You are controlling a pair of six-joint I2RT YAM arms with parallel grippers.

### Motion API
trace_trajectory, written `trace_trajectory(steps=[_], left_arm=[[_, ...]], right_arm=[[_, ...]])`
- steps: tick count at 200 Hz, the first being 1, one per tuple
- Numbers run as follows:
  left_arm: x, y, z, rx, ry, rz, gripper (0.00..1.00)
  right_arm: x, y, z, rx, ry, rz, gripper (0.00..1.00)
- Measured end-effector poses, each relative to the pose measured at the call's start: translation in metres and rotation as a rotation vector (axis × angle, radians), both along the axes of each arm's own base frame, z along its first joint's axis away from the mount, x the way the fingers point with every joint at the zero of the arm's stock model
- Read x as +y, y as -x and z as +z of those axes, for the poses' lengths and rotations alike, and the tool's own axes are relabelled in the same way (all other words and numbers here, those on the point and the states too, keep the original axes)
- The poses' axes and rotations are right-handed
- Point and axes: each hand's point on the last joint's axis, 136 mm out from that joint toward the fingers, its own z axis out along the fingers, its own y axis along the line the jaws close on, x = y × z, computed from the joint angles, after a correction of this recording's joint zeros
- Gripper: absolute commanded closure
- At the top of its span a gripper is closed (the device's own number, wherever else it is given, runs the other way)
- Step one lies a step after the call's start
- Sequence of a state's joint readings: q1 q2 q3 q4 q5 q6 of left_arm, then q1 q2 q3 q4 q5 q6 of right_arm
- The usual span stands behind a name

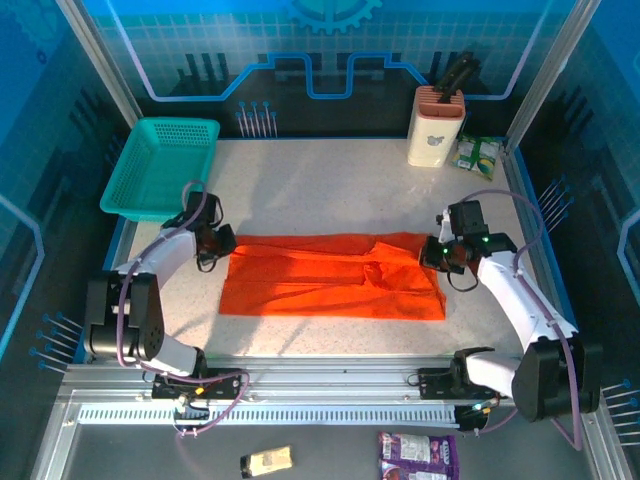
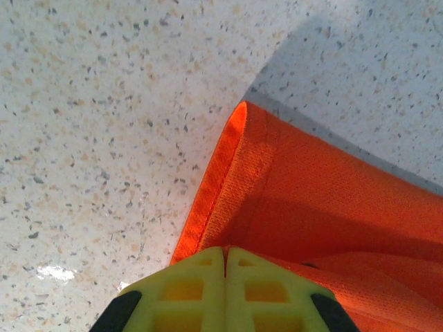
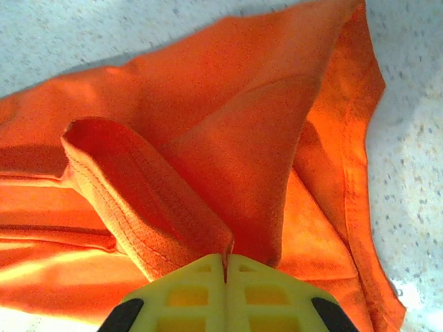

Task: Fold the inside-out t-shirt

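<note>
The orange t-shirt [image 1: 335,275] is lying across the middle of the speckled table [image 1: 320,190], folded into a long flat band that is running from left to right. One end of it is sitting under each arm. Its near edge is looking fairly straight, while the right end is bunching up into loose folds.

The left end effector [image 1: 215,243] is hovering low over the left end of the band. Its yellow fingers [image 2: 201,283] are pressing tight together, and the hemmed edge of the cloth is running straight up into the seam between them, so it is pinching the t-shirt at that corner. The fabric there is lifting slightly off the table and casting a shadow behind it.

The right end effector [image 1: 440,255] is doing much the same at the opposite end, with its fingers pressed together on a raised fold of cloth. A stitched opening (a sleeve or the neck, I cannot tell which) is curling open just to the left of its grip.

A teal mesh basket [image 1: 160,165] is sitting at the far left corner, well apart from the t-shirt. A pale knife block [image 1: 436,125] is standing at the far right, with a green packet [image 1: 478,155] just beside it.
</note>
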State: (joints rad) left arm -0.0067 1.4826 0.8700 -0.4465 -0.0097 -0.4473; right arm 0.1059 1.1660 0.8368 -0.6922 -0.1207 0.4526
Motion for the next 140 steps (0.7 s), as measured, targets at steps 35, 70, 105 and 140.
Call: trace_trajectory(steps=[35,70,105,140], left_arm=[[-0.001,0.012,-0.001,-0.001,0.006,-0.002,0.98],[-0.001,0.024,-0.007,0.009,0.017,0.021,0.95],[-0.001,0.037,-0.013,0.023,0.027,0.045,0.81],[-0.001,0.043,-0.012,0.017,0.041,0.074,0.69]], right_arm=[[-0.005,0.009,-0.006,0.02,0.008,-0.045,1.0],[-0.01,0.019,-0.02,0.053,0.02,-0.078,1.0],[-0.014,0.029,-0.035,0.095,0.031,-0.106,0.97],[-0.016,0.039,-0.041,0.119,0.028,-0.133,0.67]])
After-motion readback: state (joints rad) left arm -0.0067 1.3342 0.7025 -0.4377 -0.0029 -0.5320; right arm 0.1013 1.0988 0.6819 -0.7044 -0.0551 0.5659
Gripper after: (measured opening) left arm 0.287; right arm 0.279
